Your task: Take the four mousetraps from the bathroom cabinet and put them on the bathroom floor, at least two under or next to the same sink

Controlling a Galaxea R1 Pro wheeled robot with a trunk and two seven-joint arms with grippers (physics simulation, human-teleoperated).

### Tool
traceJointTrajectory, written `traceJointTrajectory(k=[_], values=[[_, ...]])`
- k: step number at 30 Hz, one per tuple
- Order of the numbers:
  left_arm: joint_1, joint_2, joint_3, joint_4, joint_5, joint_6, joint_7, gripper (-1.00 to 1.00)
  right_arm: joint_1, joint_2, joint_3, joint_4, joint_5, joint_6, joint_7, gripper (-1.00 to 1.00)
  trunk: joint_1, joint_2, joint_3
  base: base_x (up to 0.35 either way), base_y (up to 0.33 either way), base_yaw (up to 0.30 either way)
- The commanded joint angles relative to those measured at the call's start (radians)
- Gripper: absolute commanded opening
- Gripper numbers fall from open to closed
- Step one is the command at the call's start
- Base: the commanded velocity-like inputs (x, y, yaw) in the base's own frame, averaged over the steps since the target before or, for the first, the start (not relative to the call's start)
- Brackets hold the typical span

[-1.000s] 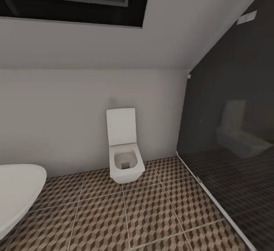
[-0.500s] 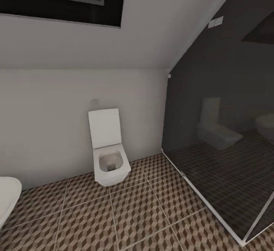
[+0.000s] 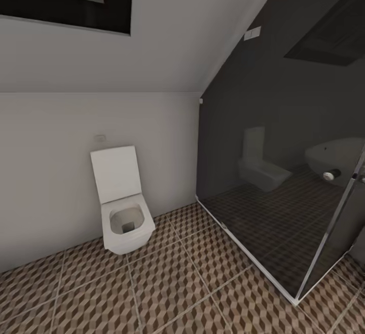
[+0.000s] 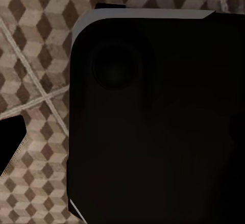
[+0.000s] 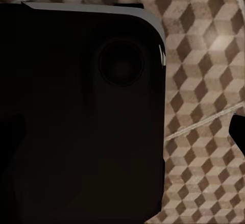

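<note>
Search for the cabinet looks to be the step in hand; neither it nor mousetraps appear beside the toilet point(image 3: 123, 207). Bathroom floor point(image 3: 172, 283) spreads around it. Next, turn onward, minding the glass shower screen point(image 3: 284, 212) right of it. Gripper states: cannot tell.

White toilet point(image 3: 122, 207), lid up, against the pale wall point(image 3: 45, 182); bathroom floor point(image 3: 167, 283) cube-patterned tile; dark glass shower enclosure point(image 3: 284, 172) beside it, reflecting the toilet.
</note>
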Motion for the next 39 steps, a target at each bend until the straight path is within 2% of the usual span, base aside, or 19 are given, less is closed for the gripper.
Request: traceJointTrajectory(k=[1, 39], values=[[0.0, 0.0, 0.001, 0.0, 0.006, -0.003, 0.0, 1.0, 0.0, 0.0, 0.0, 0.0, -0.001, -0.003, -0.001, 1.0, 0.0, 0.0, -0.001, 0.0, 0.0, -0.284], [0.0, 0.0, 0.002, 0.0, 0.007, -0.003, 0.0, 1.0, 0.0, -0.001, -0.001, 0.001, -0.001, -0.009, -0.001, 1.0, 0.0, 0.0, -0.001, 0.0, 0.0, -0.284]])
